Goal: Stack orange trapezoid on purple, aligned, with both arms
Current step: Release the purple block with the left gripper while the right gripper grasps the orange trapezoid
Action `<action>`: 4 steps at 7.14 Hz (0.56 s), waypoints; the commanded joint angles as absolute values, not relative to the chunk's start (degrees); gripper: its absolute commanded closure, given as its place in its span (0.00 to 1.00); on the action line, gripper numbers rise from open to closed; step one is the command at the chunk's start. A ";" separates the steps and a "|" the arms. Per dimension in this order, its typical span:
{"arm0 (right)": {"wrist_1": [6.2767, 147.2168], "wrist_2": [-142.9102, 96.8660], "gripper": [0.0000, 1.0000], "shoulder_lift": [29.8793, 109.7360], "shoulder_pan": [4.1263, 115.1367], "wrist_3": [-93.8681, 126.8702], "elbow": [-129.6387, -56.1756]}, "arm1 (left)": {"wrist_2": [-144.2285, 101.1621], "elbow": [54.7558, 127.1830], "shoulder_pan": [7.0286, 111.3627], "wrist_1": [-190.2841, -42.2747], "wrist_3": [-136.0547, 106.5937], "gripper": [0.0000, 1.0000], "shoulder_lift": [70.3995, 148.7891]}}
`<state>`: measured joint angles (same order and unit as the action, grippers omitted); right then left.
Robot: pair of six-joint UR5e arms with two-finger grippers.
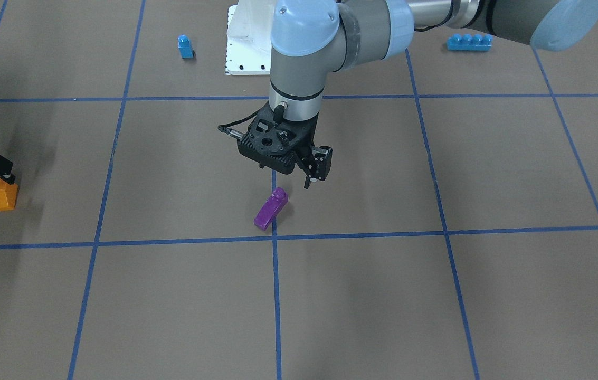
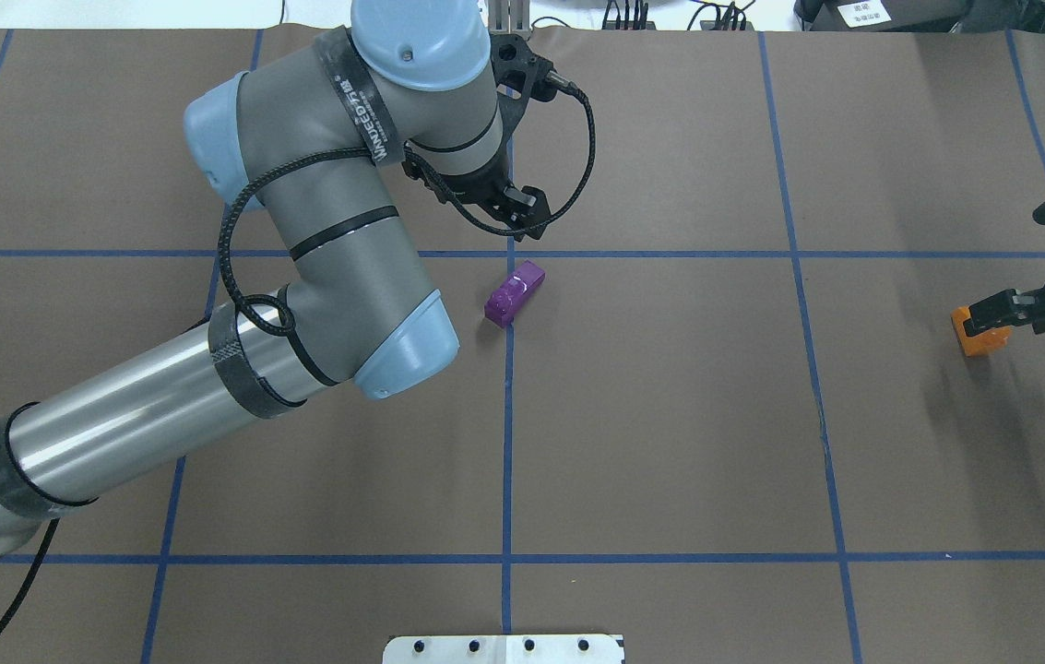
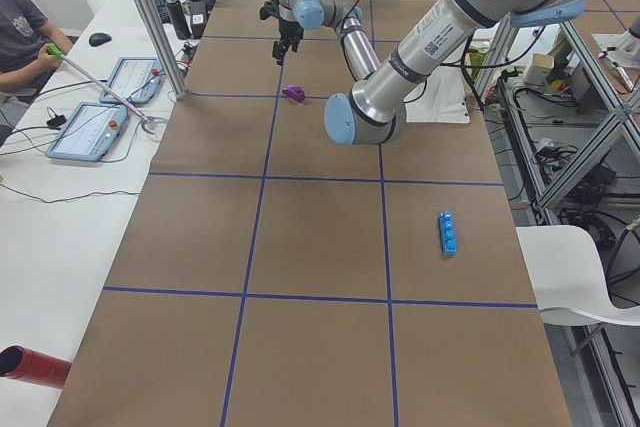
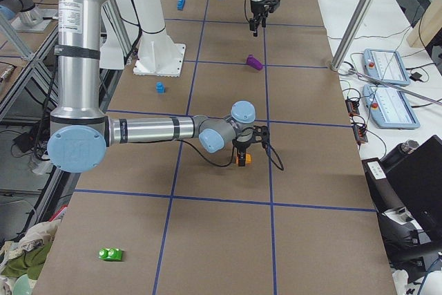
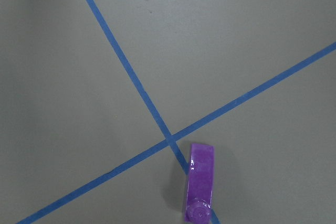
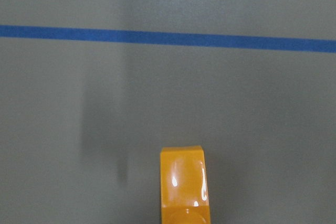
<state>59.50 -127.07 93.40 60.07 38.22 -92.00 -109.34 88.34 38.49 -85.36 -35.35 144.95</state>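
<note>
- The surface [image 1: 362, 295] is matte brown sheet, squared off by blue tape [image 1: 275, 295].
- The left arm [image 2: 162, 406] is brushed silver tube with grey links, smooth light-blue caps and a braided black cable [image 2: 591, 138].
- A flat white plate [image 1: 246, 47] lies at the robot's base.
- The left claw [image 1: 309, 171], angular black plastic, hangs well above the purple [image 1: 271, 209]; its fingers are wide apart.
- The right claw [image 2: 1002, 270] has its fingers spread wide, empty, one tip right over the orange trapezoid [image 1: 4, 196].
- A long blue brick [image 1: 469, 42] has four studs in a row.
- The purple, glossy and sloped with one round stud, lies across a tape line near the middle crossing.
- The orange trapezoid, glossy with one slanted face, stands well apart, toward the robot's right.
- A small blue block [image 1: 186, 46] carries one stud.
</note>
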 commanded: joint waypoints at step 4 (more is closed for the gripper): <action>59.68 -126.21 0.79 91.23 58.01 37.36 -88.51 | -109.34 90.17 38.50 -85.34 -35.42 0.00 143.61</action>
